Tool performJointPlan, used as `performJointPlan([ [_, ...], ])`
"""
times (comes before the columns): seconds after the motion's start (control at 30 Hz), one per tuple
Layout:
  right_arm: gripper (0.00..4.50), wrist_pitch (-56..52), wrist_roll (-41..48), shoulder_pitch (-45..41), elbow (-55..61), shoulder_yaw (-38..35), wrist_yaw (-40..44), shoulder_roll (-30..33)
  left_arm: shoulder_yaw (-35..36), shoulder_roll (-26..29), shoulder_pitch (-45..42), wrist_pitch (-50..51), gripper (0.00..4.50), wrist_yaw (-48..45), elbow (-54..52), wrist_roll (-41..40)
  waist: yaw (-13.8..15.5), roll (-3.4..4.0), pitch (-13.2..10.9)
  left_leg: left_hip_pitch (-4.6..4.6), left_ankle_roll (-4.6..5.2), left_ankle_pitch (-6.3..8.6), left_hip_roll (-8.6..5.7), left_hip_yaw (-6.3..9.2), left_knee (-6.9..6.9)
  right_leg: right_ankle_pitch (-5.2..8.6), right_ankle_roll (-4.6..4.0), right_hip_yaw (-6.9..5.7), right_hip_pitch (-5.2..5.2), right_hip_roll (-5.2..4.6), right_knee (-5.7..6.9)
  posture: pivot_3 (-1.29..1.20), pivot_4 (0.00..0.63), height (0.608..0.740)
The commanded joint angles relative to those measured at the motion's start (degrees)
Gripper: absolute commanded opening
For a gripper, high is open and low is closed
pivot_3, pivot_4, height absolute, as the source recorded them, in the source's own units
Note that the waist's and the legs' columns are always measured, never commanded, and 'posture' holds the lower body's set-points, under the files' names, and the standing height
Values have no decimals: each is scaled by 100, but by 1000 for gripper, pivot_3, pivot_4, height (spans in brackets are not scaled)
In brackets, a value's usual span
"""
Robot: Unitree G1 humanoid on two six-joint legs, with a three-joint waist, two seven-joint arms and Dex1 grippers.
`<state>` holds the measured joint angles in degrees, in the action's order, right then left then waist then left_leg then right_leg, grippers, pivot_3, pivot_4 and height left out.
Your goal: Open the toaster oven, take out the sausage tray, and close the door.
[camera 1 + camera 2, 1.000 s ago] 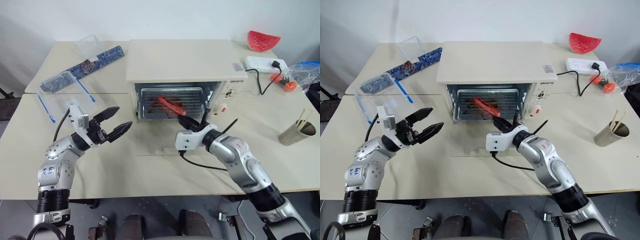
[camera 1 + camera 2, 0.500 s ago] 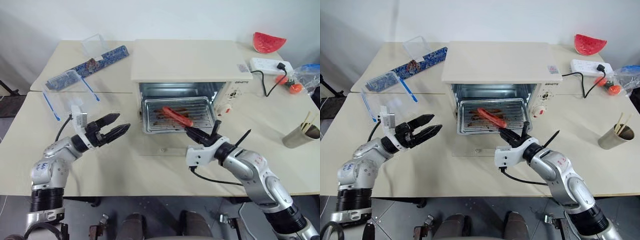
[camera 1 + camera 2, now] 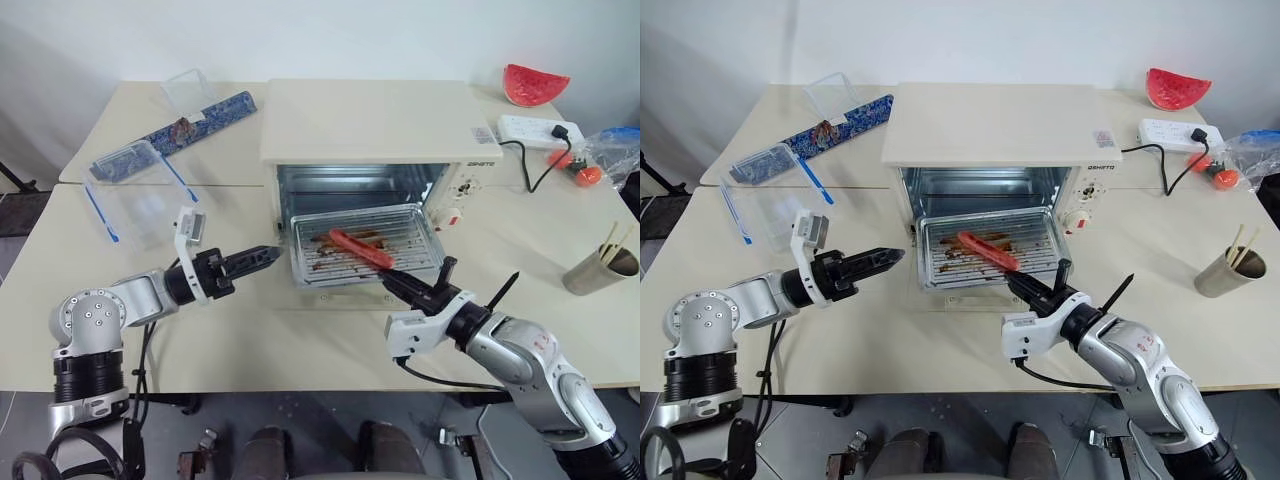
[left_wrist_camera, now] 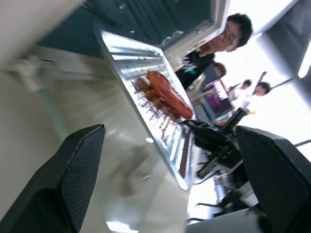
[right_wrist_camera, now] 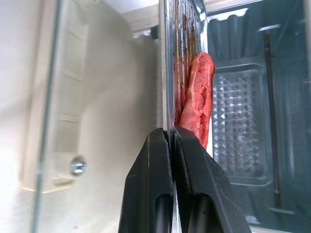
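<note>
Your right gripper (image 3: 388,280) is clenched on the near rim of the sausage tray (image 3: 365,243), as the right wrist view shows, with the rim pinched between the black fingers (image 5: 160,160) and the sausage (image 5: 198,104) lying just beyond them. The tray sits partly out of the toaster oven (image 3: 375,150), above the lowered door (image 3: 980,298), its back end inside the cavity and its long axis running across the mouth. From your right gripper the tray stretches straight ahead and slightly left. Your left gripper (image 3: 262,258) hangs released, jaws spread wide, level and pointing toward the tray's left side, near it but not touching. The left arm is therefore the free one nearest that unsupported edge. I judge the coming move turns on that gap: the left gripper needs to cross it sideways to steady the tray above the worktop (image 3: 250,340).
</note>
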<state>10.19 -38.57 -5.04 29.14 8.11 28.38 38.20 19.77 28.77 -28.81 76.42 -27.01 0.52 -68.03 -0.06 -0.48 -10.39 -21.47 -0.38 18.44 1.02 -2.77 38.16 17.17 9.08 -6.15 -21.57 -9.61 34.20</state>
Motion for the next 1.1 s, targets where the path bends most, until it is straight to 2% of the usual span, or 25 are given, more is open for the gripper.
performJointPlan([
  [0.03, 21, 144, 171, 102, 467, -193, 55, 67, 112, -85, -91, 398, 4500, 433, -122, -355, 0, 0, 0, 2, 0, 0, 0, 0, 0, 0, 0, 0, 1, 0, 1, 0, 150, 740],
  [0.33, 21, 208, 435, 183, 628, -202, 390, 101, 450, -499, -190, 865, 4500, 1545, 401, -1413, 4, -1, -1, 4, -2, -1, -1, -2, 2, 0, 0, 3, 2, 0, 0, 0, 150, 740],
  [0.43, 0, 238, 470, 185, 654, -191, 471, 116, 390, -529, -155, 929, 3937, 1821, 505, -1818, 8, -2, -1, 5, -2, -1, -2, -1, 2, 0, 0, 6, 4, 0, 0, 0, 150, 740],
  [0.67, 0, 330, 601, 105, 626, -198, 576, 118, 45, -569, 116, 658, 1912, 2618, 540, -2824, 9, -2, -1, 8, -2, -1, -2, -2, 2, 0, 0, 8, 6, 0, 0, 0, 150, 740],
  [0.87, 0, 444, 616, -51, 494, -168, 561, 135, -479, -423, 377, -41, 80, 3499, 469, -4019, 13, -2, -1, 13, -2, -1, -2, 3, 2, 0, 0, 14, 8, 0, 0, 0, 150, 740],
  [0.97, 0, 418, 710, -99, 438, -164, 595, 115, -689, -318, 464, -360, 30, 3760, 402, -4438, 16, -2, -1, 16, -2, -1, -2, 3, 2, 0, 0, 15, 10, 0, 0, 0, 150, 740],
  [1.1, 0, 243, 1333, -96, 442, -203, 860, 89, -682, -393, 515, -374, 30, 3677, 451, -4497, 23, -2, -1, 16, -2, -1, -4, -6, 2, 0, 0, 15, 11, 0, -2, 0, 150, 740],
])
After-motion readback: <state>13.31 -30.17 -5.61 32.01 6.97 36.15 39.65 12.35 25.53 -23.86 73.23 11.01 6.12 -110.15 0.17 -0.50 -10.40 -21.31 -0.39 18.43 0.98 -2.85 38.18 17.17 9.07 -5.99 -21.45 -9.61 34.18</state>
